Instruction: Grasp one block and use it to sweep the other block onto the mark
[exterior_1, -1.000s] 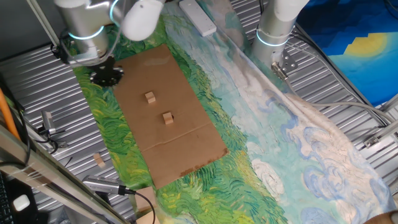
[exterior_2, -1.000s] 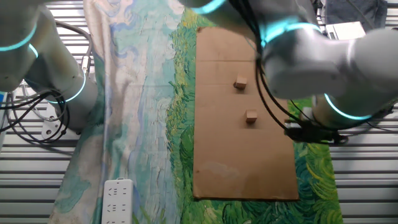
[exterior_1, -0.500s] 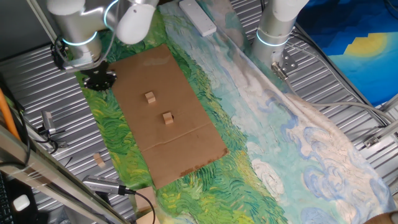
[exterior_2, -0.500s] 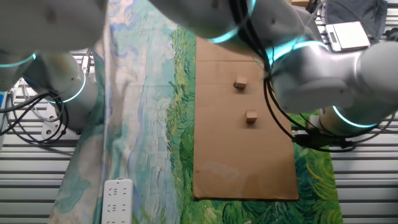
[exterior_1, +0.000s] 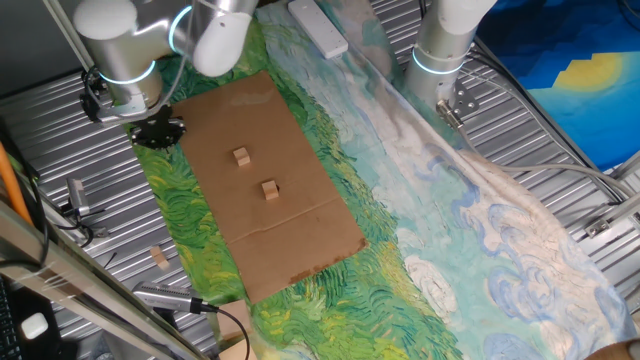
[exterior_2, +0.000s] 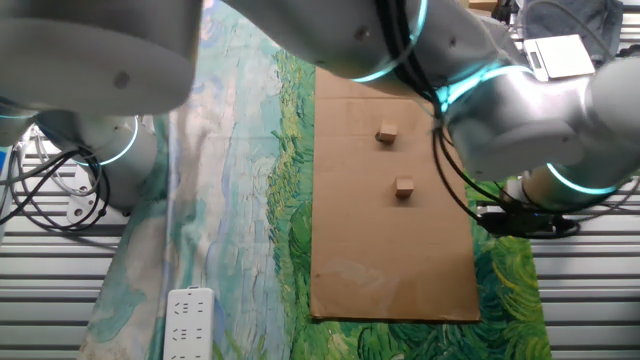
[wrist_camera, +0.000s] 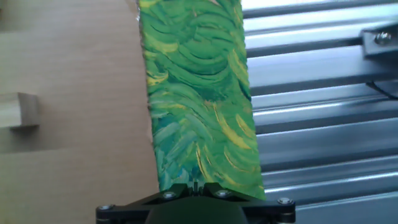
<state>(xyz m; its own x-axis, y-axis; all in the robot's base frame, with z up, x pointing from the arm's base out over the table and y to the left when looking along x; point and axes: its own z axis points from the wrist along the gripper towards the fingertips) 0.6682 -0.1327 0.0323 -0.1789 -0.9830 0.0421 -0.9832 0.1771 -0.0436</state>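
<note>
Two small wooden blocks (exterior_1: 240, 155) (exterior_1: 269, 189) lie apart on a brown cardboard sheet (exterior_1: 300, 235), also seen from the other side as blocks (exterior_2: 387, 133) (exterior_2: 403, 186). In the hand view one block (wrist_camera: 18, 111) shows at the left edge on the cardboard (wrist_camera: 74, 62). My gripper (exterior_1: 158, 130) (exterior_2: 525, 220) hovers off the cardboard's edge, over the green painted cloth (wrist_camera: 196, 93). Its jaws (wrist_camera: 194, 185) stand together, shut on nothing. The mark does not show in any view.
A white power strip (exterior_1: 318, 28) (exterior_2: 188, 320) lies on the cloth. A second robot arm's base (exterior_1: 440, 50) (exterior_2: 100, 150) stands beside the cloth. A loose wooden piece (exterior_1: 159, 257) rests on the ridged metal table (wrist_camera: 323, 124).
The arm has drifted away from the cardboard toward the metal table's side, carrying the shut gripper with it. Both blocks have stayed put.
</note>
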